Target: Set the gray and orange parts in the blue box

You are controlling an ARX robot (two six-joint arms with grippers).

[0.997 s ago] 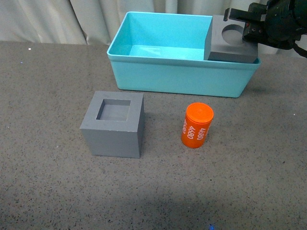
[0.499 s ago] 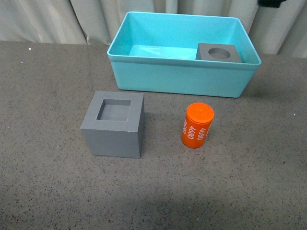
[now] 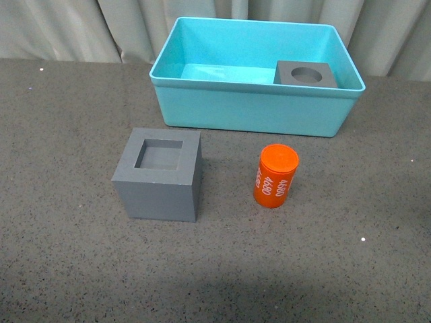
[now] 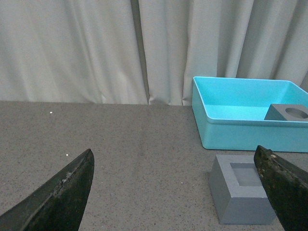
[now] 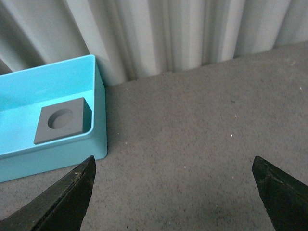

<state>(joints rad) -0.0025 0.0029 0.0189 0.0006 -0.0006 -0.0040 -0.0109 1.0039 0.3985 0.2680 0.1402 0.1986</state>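
On the desk (image 3: 60, 269) before the box (image 3: 256, 111), go for the square-recess cube (image 3: 160, 173) just ahead of the left fingers (image 4: 60, 197), spread empty like the farther right fingers (image 5: 62, 199), upright cylinder (image 3: 276, 176) alongside.

Round-recess cube (image 3: 306, 73) in blue box (image 3: 256, 109); square-recess cube (image 3: 160, 173), orange cyl (image 3: 275, 176) outside.

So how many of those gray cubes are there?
2. The gray cube with a round recess sits inside the blue box, at its right end. The gray cube with a square recess stands on the table in front of the box, left of the orange cylinder. None seems hidden.
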